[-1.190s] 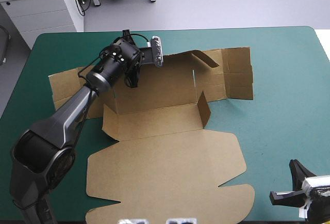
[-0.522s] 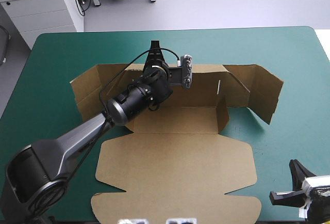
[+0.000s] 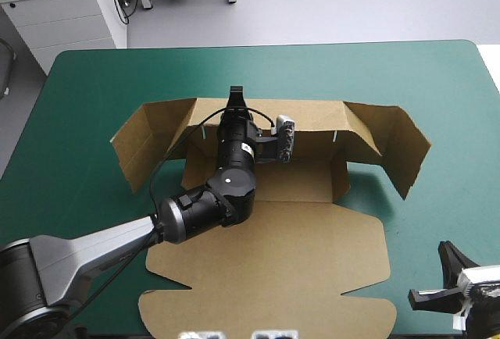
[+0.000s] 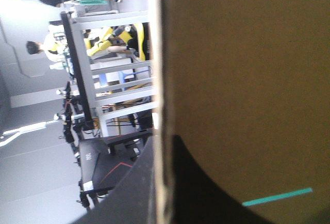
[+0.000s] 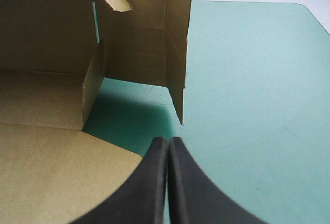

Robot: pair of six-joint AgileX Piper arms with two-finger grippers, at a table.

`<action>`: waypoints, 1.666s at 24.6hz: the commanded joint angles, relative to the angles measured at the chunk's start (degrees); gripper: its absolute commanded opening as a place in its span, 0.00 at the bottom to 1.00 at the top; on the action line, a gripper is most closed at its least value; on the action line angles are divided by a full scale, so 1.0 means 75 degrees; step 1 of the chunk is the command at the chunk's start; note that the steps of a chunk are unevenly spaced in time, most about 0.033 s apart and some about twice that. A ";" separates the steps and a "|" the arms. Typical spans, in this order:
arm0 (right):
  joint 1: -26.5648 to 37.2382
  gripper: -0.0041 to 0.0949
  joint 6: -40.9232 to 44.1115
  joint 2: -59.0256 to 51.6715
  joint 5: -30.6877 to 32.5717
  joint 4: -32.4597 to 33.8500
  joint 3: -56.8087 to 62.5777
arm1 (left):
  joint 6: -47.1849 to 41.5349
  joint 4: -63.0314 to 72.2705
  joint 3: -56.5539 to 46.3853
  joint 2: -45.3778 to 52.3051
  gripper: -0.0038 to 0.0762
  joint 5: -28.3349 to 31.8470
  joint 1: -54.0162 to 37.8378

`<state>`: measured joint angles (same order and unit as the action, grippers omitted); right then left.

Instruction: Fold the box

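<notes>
High view first: the teal-green table (image 3: 406,69) fills the shot, and the brown box (image 3: 297,253) sits around its middle, half raised. The big lid panel lies flat toward the near edge. Beyond it the long back wall (image 3: 312,124) stands up, with a wing at each end swung forward off the cover, the left wing (image 3: 144,140) and the right wing (image 3: 398,148). A short side wall (image 3: 337,179) stands upright at the floor's right end.

Now the left arm (image 3: 211,202): it reaches in over the lid and across the box floor. The left gripper (image 3: 234,97) is up at the back wall's top edge. From the left wrist, the board's pale edge runs straight up between the two black fingers, one on each face, so the jaws are pinched onto the wall.

Over on the right wrist view, the right gripper (image 5: 168,141) has its fingers pressed together in a pointed arch, holding nothing. It is low by the table's near right corner, apart from the box and aimed at the right wing's lower corner.

Smallest of all, a thin slot (image 5: 96,22) in the back wall shows teal-green through it.
</notes>
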<state>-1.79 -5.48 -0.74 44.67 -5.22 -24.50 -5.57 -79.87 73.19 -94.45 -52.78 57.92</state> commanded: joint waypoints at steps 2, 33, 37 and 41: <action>0.0061 0.03 -0.0050 0.0071 -0.0607 -0.0030 -0.0187 | -0.1832 -0.2086 -0.0323 0.0389 0.04 -0.0089 0.0052; 0.0061 0.03 -0.0050 0.3390 -0.1397 -0.0649 -0.1962 | -0.2987 -0.2567 -0.1261 0.0389 0.04 -0.0649 0.0657; 0.0061 0.03 -0.0120 0.5583 -0.1941 -0.0752 -0.3818 | -0.2956 -0.2552 -0.1261 0.0389 0.04 -0.0649 0.0657; 0.0061 0.03 -0.0120 0.7695 -0.1268 -0.0752 -0.5547 | -0.2956 -0.2552 -0.1261 0.0389 0.04 -0.0710 0.0657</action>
<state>-1.79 -5.91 50.43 36.21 -10.36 -59.24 -27.03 -95.21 62.36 -94.31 -55.01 62.47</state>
